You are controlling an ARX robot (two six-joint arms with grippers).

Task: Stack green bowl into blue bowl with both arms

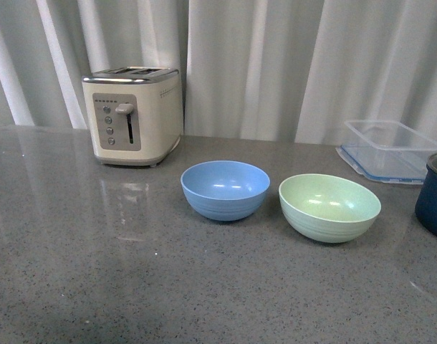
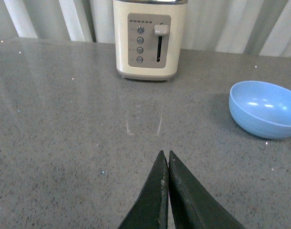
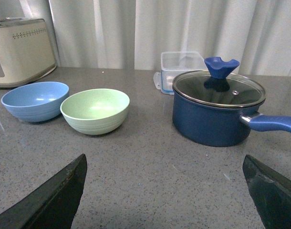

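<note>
The pale green bowl [image 1: 329, 206] sits upright and empty on the grey counter, just right of the light blue bowl [image 1: 225, 189]; the two stand close but apart. Neither arm shows in the front view. In the left wrist view my left gripper [image 2: 165, 153] is shut with nothing in it, over bare counter, with the blue bowl [image 2: 265, 109] off to one side ahead. In the right wrist view my right gripper [image 3: 164, 164] is open wide and empty, well short of the green bowl [image 3: 95, 110] and the blue bowl [image 3: 35, 100].
A cream toaster [image 1: 132, 115] stands at the back left by the white curtain. A clear plastic container [image 1: 388, 150] lies at the back right. A dark navy pot [image 3: 217, 108] with glass lid and blue handle stands right of the green bowl.
</note>
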